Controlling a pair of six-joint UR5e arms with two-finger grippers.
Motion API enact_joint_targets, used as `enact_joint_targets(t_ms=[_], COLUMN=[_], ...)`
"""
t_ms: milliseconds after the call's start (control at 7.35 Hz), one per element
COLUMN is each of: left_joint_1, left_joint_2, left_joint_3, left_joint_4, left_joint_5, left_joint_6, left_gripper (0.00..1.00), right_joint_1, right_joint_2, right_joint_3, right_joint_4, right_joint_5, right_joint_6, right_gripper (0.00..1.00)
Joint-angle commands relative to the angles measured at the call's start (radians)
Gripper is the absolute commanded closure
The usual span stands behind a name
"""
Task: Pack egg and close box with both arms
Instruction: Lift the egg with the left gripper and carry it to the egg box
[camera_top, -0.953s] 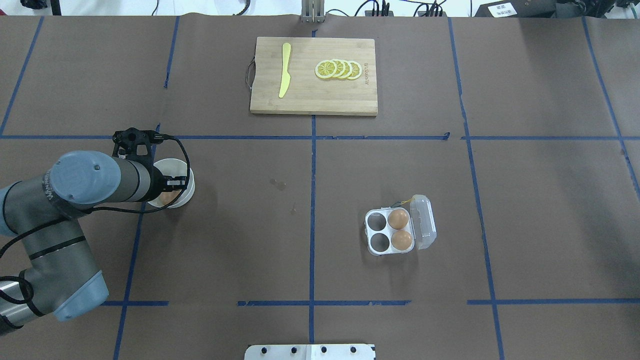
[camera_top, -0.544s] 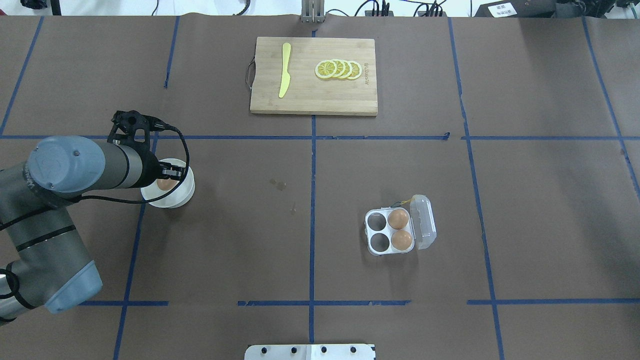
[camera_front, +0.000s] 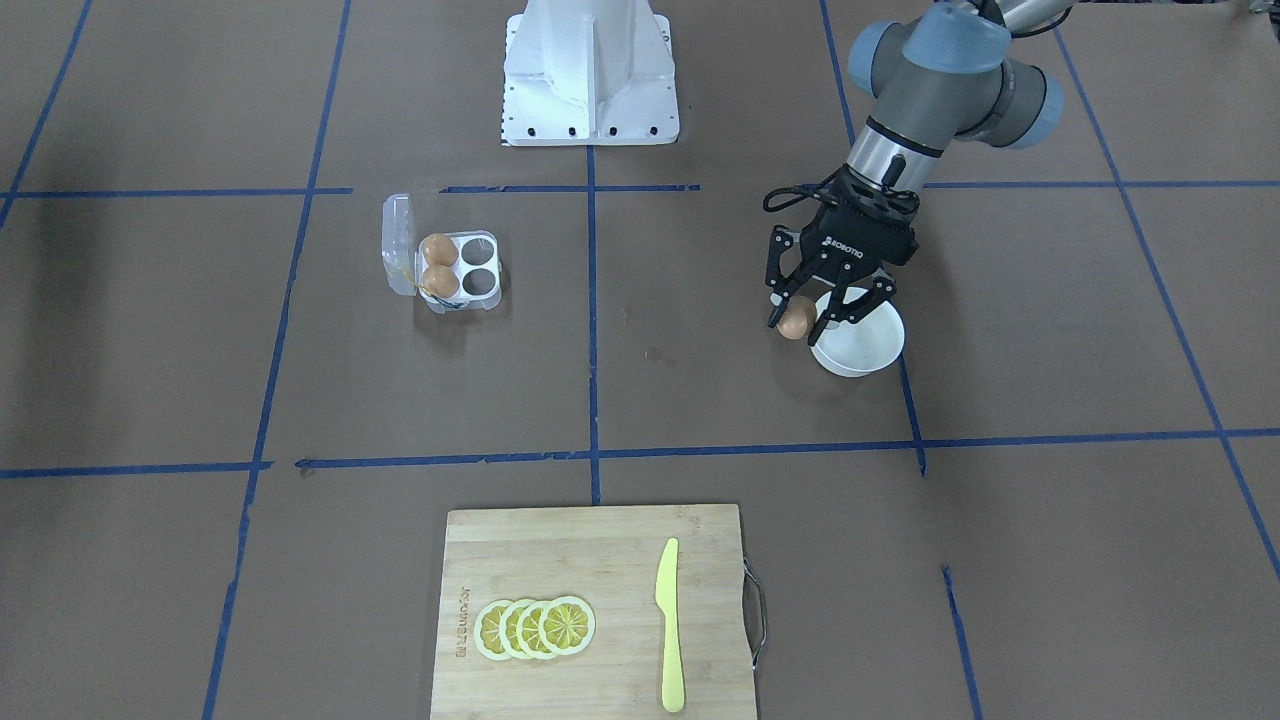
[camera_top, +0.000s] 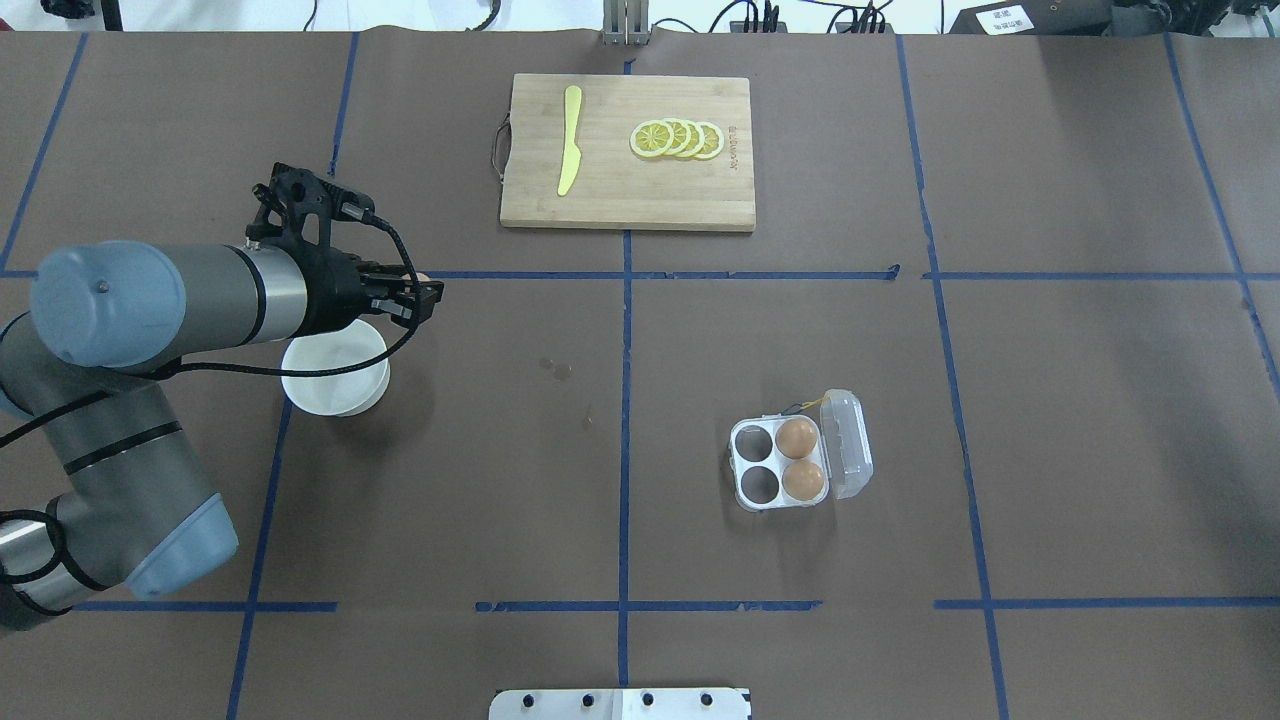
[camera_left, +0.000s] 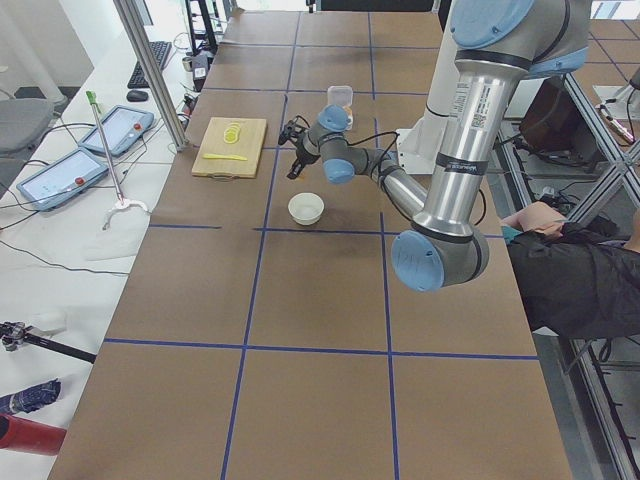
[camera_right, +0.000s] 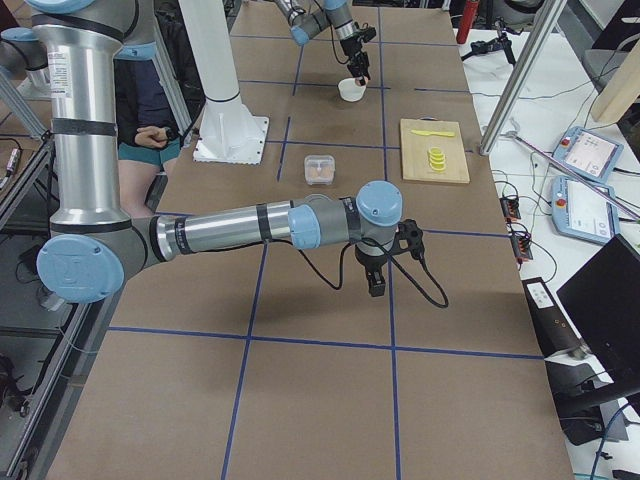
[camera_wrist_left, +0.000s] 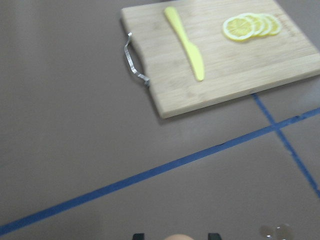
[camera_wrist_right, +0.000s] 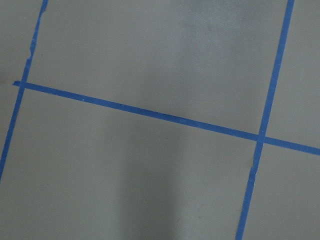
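Note:
My left gripper (camera_front: 800, 325) is shut on a light-brown egg (camera_front: 796, 319) and holds it in the air beside the right rim of the empty white bowl (camera_front: 860, 345). In the overhead view the gripper (camera_top: 418, 292) is past the bowl (camera_top: 335, 378) and hides most of the egg. The egg's top shows at the bottom of the left wrist view (camera_wrist_left: 177, 237). The clear box (camera_top: 848, 445) lies open right of centre, with two eggs (camera_top: 797, 437) in its right cups and two left cups empty. My right gripper (camera_right: 375, 285) shows only in the exterior right view; it is empty, but I cannot tell whether it is open or shut.
A wooden cutting board (camera_top: 627, 195) at the far middle bears a yellow knife (camera_top: 570, 140) and lemon slices (camera_top: 678, 138). The white pedestal (camera_front: 590, 70) stands at the robot's side. Blue tape lines cross the brown table.
My left gripper has lifted the egg out of the bowl and carried it up and toward the table's middle. The bowl is now empty. The box has not moved.

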Motion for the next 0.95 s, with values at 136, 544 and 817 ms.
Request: enact_joint_targets(t_ms=[136,544,817], left_joint_1=[0.062,0.226,0.268], left_joint_2=[-0.114,-0.253,-0.330], left_joint_3=[0.127,0.205,0.313], left_joint_4=[-0.366,-0.458,-0.555], left_joint_5=[-0.001,0.171,0.200], left_joint_6=[0.114,0.120,0.249], left_gripper=[1.00,1.00,1.00], right_joint_1=[0.000,0.000,0.000], right_joint_2=[0.002,0.002,0.004], right_joint_3=[0.000,-0.001,0.000], right_joint_4=[0.000,0.000,0.000], right_joint_5=[0.000,0.000,0.000], right_joint_6=[0.000,0.000,0.000], right_gripper=[0.00,0.00,0.00])
